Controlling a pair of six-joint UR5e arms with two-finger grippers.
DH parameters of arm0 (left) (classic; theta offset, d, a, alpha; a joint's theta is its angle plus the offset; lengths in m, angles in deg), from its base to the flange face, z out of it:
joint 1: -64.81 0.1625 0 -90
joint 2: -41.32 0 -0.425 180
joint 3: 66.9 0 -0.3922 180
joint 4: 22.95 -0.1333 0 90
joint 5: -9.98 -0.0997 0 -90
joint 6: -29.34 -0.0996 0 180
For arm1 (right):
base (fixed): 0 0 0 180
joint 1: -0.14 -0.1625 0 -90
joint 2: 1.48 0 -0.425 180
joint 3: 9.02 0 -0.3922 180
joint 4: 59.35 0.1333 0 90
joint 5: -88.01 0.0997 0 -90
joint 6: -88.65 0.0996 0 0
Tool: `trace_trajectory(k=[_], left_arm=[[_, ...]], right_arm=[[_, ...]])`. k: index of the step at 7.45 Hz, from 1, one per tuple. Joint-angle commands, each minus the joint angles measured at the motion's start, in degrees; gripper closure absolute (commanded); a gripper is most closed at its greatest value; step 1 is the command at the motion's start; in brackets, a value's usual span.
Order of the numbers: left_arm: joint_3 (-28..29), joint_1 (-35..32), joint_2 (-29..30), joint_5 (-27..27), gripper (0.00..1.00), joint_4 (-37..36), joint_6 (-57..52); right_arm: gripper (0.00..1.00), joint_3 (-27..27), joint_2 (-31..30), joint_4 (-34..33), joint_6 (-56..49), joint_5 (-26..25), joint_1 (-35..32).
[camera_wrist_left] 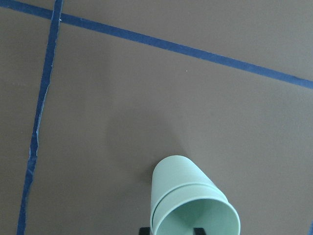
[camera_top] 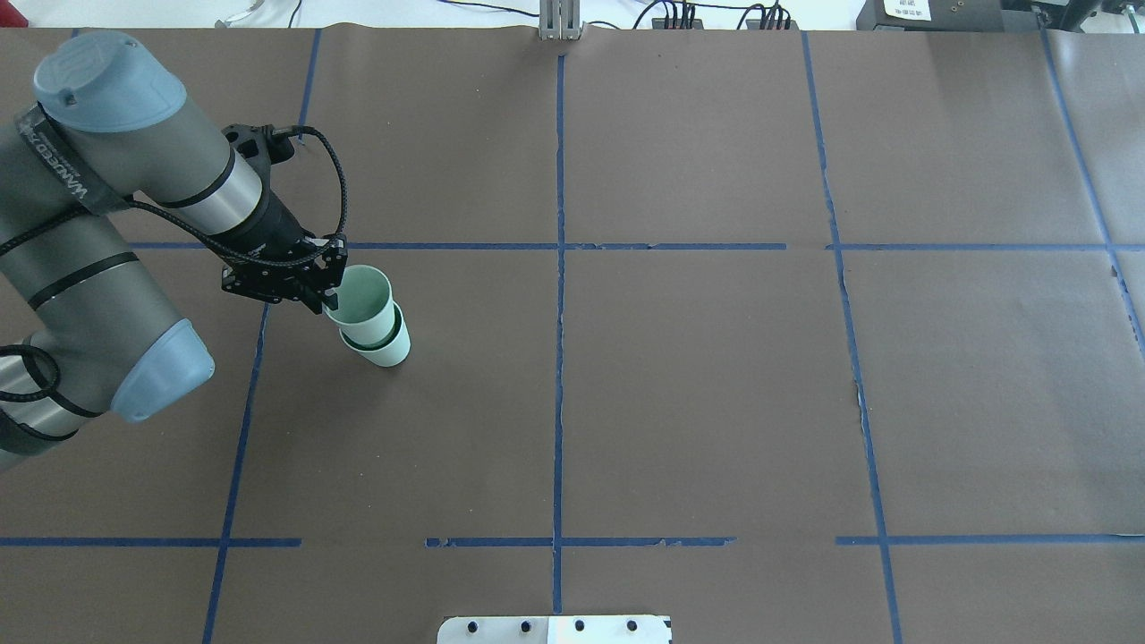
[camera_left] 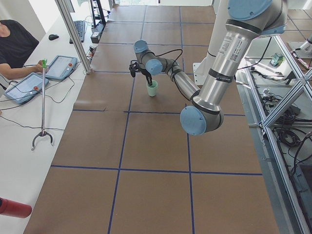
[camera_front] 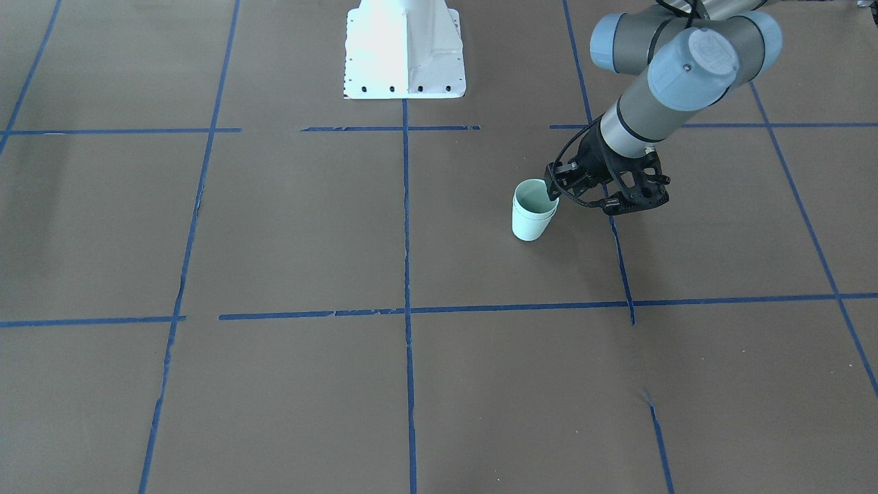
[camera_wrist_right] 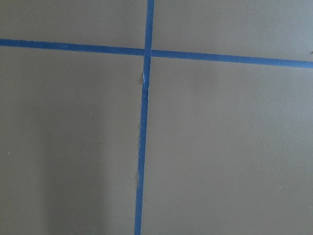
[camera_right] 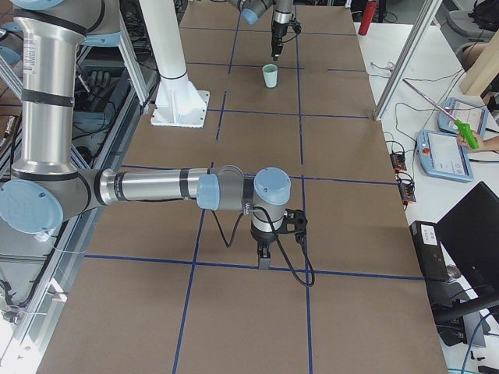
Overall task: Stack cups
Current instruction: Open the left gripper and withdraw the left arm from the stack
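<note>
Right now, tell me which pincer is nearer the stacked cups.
Left. The left pincer is at the rim of the cups; the right pincer hangs far off, over a blue tape line.

Pretty clearly a robotics lab: brown-papered worktop (camera_left: 151,141) with a blue tape grid (camera_top: 559,358), teach pendants (camera_left: 61,67) on the side desk (camera_left: 29,131) at 9 o'clock, aluminium post (camera_left: 73,34) at 11.

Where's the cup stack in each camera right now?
Front-facing: cup stack right of centre.
Overhead: stack left, mid-height.
Exterior left: stack upper centre.
Exterior right: stack top centre.
Left wrist: stack bottom centre.
Right wrist: not in view.
Landmark: left gripper at its rim.
</note>
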Motion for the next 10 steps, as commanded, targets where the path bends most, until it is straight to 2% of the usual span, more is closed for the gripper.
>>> trace_trajectory(k=[1, 3, 4, 6, 8, 10], left_arm=[[-1.4, -0.3, -0.6, -0.1, 0.00, 0.0, -0.4], [-3.4, -3.4, -0.9, -0.1, 0.00, -0.1, -0.7], [-3.3, -6.9, -1.0, -0.1, 0.00, -0.7, -8.4], [-3.5, -13.7, -5.9, 0.1, 0.00, -1.3, -22.6], [-2.8, -24.5, -13.8, 0.4, 0.00, -1.4, -41.6], [2.7, -32.1, -18.3, 0.1, 0.00, -1.3, -55.7]], right_arm=[[0.00, 0.0, 0.0, 0.0, 0.0, 0.0, 0.0], [0.00, 0.0, 0.0, 0.0, 0.0, 0.0, 0.0], [0.00, -0.1, 0.0, 0.0, 0.0, 0.0, 0.0], [0.00, 0.0, 0.0, -0.1, 0.0, 0.0, 0.0], [0.00, 0.0, 0.0, 0.0, 0.0, 0.0, 0.0], [0.00, 0.0, 0.0, 0.0, 0.0, 0.0, 0.0]])
